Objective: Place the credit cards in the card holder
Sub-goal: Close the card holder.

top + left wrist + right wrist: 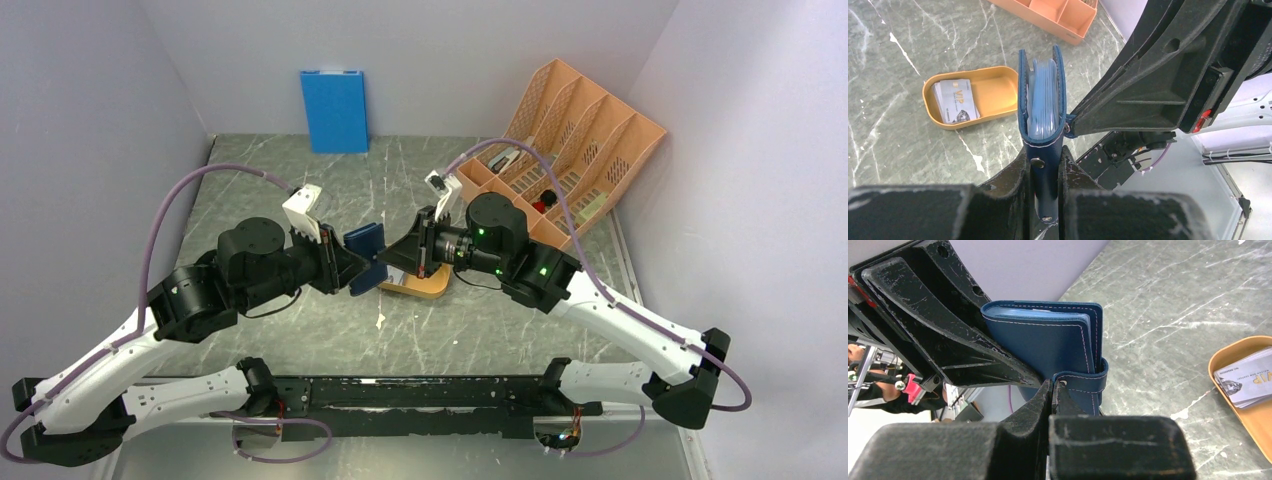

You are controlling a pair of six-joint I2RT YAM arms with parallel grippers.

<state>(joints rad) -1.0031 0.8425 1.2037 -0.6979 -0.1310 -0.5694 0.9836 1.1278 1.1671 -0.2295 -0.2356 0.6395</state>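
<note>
The card holder point(366, 243), a small navy wallet, hangs above the table between both arms. My left gripper point(1044, 152) is shut on its lower cover, and the pale inner pockets point(1042, 95) face up. My right gripper point(1054, 386) is shut on the wallet's snap tab point(1083, 382), which wraps round the closed edge of the card holder point(1048, 340). The credit cards point(954, 100), grey-silver with pale print, lie stacked in the shallow orange tray point(930, 90) on the table. The right wrist view shows the same cards point(1245, 377) in the tray point(1238, 347).
An orange slotted file organiser point(575, 140) stands at the back right, its corner point(1053, 12) also in the left wrist view. A bright blue flat panel point(334, 110) leans on the back wall. The orange tray point(425, 285) sits just under the right gripper.
</note>
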